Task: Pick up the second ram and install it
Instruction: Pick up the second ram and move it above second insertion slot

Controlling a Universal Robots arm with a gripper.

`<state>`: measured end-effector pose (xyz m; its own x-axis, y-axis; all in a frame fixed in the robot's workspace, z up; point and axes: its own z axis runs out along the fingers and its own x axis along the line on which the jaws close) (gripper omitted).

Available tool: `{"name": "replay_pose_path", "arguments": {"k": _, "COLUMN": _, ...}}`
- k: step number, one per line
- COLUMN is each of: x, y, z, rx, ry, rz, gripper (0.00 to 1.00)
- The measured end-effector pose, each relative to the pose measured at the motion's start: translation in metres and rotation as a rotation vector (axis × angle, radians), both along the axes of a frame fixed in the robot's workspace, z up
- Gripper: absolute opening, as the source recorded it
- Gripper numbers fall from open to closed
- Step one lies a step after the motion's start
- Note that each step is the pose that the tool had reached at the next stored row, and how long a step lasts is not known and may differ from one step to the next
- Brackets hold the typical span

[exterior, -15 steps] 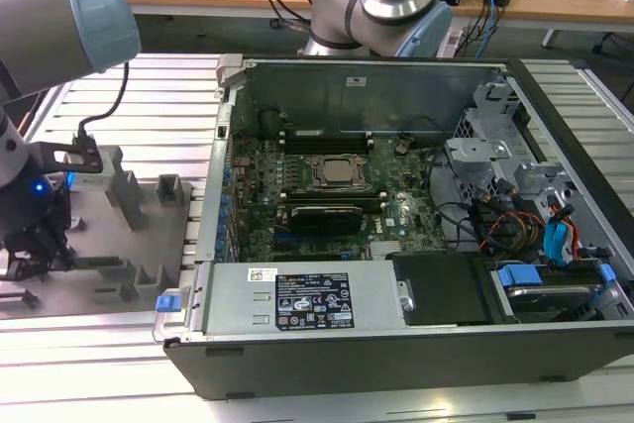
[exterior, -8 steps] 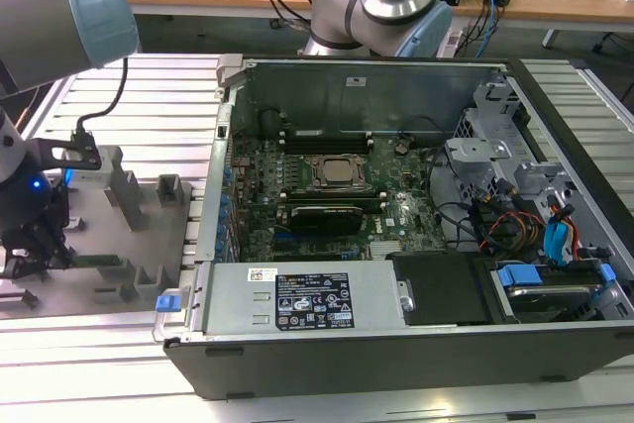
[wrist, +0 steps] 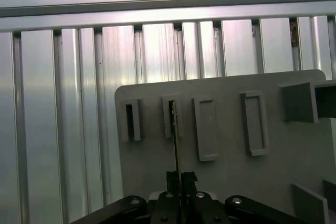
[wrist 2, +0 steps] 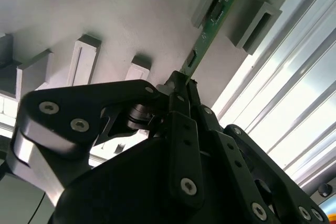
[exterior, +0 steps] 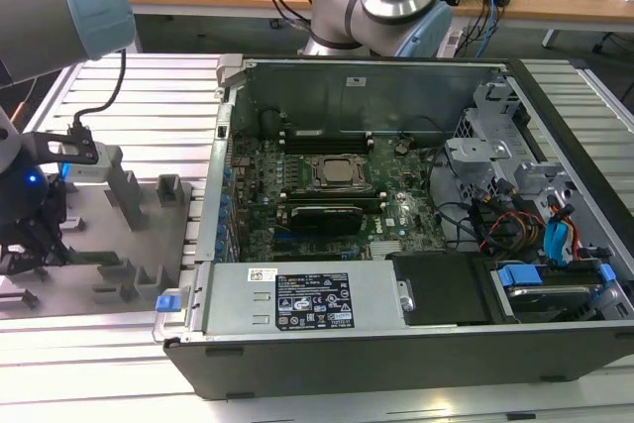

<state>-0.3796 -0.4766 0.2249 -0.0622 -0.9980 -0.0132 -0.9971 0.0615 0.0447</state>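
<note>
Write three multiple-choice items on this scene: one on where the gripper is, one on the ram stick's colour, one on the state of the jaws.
1. The gripper is over:
A) the gray fixture
B) the motherboard
C) the drive bay

2. The second ram is:
A) blue
B) green
C) red

3. The jaws are:
A) wide open
B) shut on the second ram
C) shut on a cable

Answers:
1. A: the first wrist view shows the fixture's slotted blocks just beyond the jaws.
2. B: the board shows green in the second wrist view.
3. B: the jaws pinch the stick near its middle while its far end is above a fixture slot.
</note>
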Motion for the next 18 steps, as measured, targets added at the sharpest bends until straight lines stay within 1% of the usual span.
{"name": "replay_pose_path", "arguments": {"k": 12, "x": 0.0, "y": 0.0, "z": 0.0094, "rx": 0.0001, "ry": -0.0001, "rz": 0.0, "gripper": 0.14}}
{"name": "replay_pose_path", "arguments": {"k": 15, "x": 0.0, "y": 0.0, "z": 0.0126, "rx": 0.0001, "ry": 0.0, "rz": 0.0, "gripper": 0.14}}
{"name": "replay_pose_path", "arguments": {"k": 18, "x": 0.0, "y": 0.0, "z": 0.0177, "rx": 0.0001, "ry": -0.0001, "rz": 0.0, "gripper": 0.14}}
